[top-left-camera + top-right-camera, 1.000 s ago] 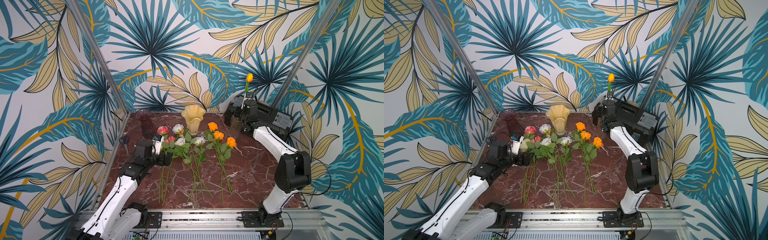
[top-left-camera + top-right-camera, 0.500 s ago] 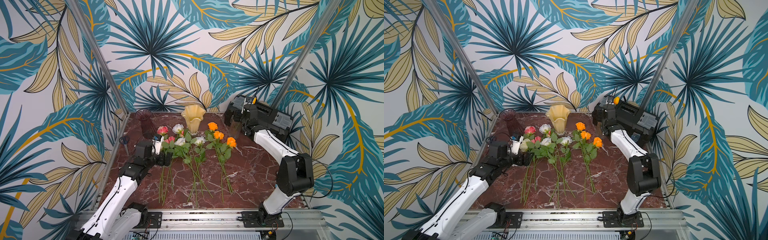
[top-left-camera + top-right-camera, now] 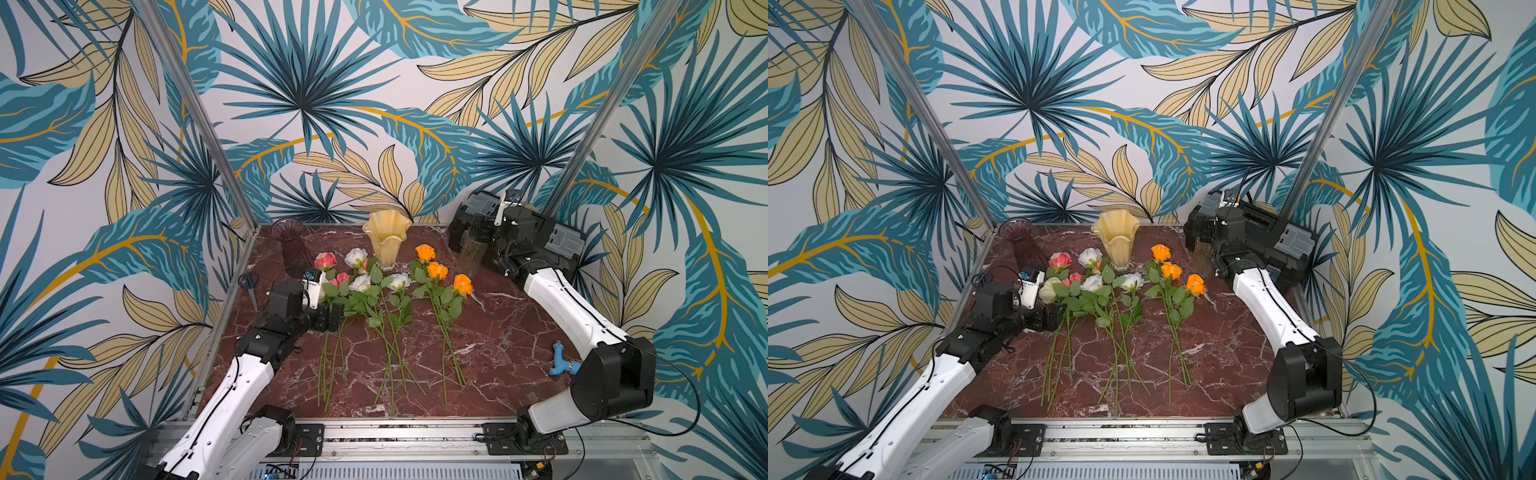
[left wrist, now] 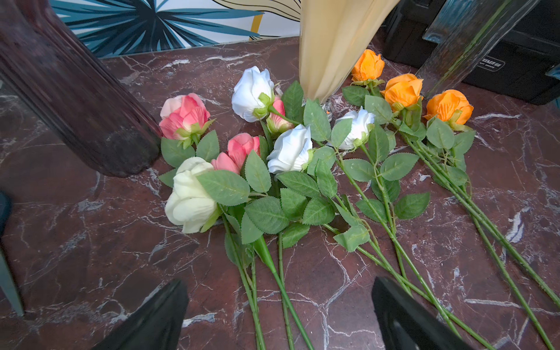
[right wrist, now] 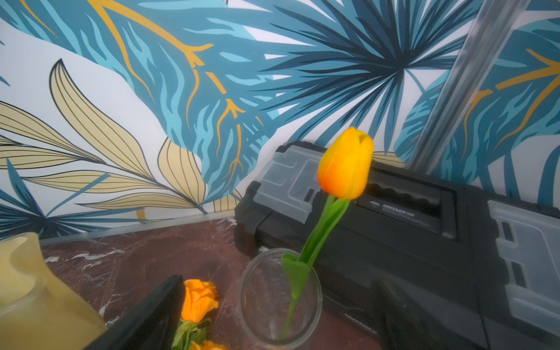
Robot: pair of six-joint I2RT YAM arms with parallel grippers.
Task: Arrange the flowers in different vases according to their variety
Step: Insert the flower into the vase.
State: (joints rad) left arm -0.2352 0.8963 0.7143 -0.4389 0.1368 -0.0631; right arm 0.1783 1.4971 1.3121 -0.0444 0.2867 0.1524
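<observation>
With a black toolbox (image 5: 394, 242) behind, an orange tulip (image 5: 345, 163) leans in the clear vase (image 5: 260, 303) between the right gripper's (image 5: 278, 283) spread, empty jaws.

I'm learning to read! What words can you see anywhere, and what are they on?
"GREENER": white print on the black toolbox; the marks after it are blurred.
Smaller line beneath: too blurred to read.
Nothing else readable.
</observation>
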